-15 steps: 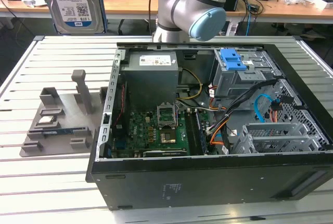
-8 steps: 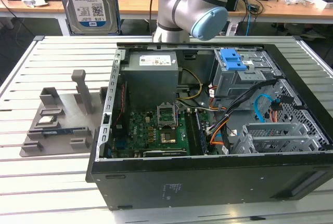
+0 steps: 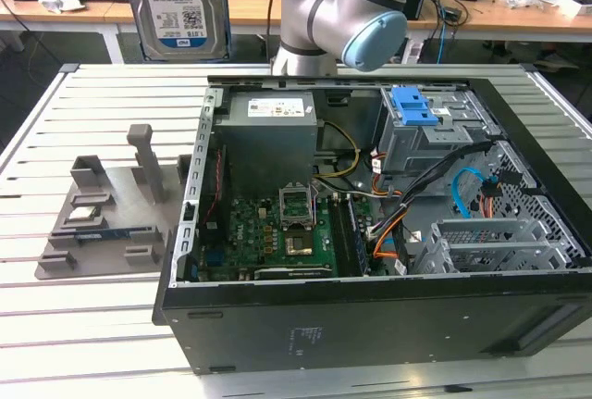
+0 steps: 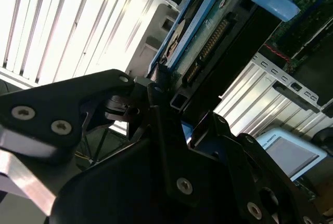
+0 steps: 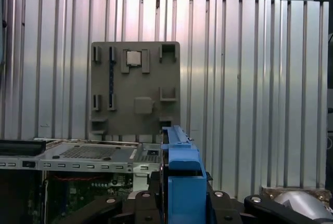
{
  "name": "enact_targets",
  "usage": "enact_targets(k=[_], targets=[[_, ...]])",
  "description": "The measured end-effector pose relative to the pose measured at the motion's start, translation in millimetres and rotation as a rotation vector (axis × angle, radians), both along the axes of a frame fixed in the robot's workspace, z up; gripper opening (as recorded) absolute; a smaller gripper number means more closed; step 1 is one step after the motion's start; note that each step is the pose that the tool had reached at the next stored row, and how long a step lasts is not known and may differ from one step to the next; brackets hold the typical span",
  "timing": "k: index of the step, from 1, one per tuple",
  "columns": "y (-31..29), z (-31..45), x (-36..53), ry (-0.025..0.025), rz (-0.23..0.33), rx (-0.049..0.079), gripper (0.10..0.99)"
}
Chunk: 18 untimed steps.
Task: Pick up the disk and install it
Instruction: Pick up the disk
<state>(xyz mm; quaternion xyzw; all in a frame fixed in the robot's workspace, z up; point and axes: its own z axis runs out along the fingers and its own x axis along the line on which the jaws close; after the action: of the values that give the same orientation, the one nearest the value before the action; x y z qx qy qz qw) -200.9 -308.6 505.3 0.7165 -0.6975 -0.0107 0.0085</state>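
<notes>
My gripper (image 5: 183, 202) is clamped on the disk (image 5: 179, 169); in the first wrist view the black jaws sit on either side of its blue rail. In the second wrist view the disk (image 4: 208, 31) shows its connector edge, with a rail running alongside. In the exterior view the disk (image 3: 180, 6) hangs upright in the air with its label facing the camera, high over the counter (image 3: 92, 343) and to the exterior view's left of my arm (image 3: 342, 19).

In the first wrist view, the grey tray (image 5: 135, 89) lies flat on the slatted counter (image 5: 260, 78). In the exterior view the tray (image 3: 92, 232) sits just beside the open case (image 3: 370, 325), on the exterior view's left. Inside the case are the power supply (image 3: 270, 130) and, toward the exterior view's right, the bay (image 3: 425, 149) with a blue bracket (image 3: 413, 107) on top.
</notes>
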Motion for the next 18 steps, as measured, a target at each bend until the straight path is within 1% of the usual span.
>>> enact_targets(k=[2, 5, 10, 11, 12, 13, 17, 18], targets=[[0.0, 0.0, 13.4, 0.0001, 0.000, 0.000, 0.365], [0.0, -0.1, 22.2, 0.0000, 0.000, 0.000, 0.365], [0.0, 0.0, 44.5, 0.0002, 0.000, 0.000, 0.365], [0.0, 0.0, 52.4, 0.0002, 0.000, 0.000, 0.365], [0.0, 0.0, 57.9, 0.0002, 0.000, 0.000, 0.365], [0.0, 0.0, 65.4, 0.0002, 0.000, 0.000, 0.365], [0.0, 0.0, 86.3, 0.0004, 0.000, 0.000, 0.365], [0.0, 0.0, 94.1, 0.0004, 0.000, 0.000, 0.365]])
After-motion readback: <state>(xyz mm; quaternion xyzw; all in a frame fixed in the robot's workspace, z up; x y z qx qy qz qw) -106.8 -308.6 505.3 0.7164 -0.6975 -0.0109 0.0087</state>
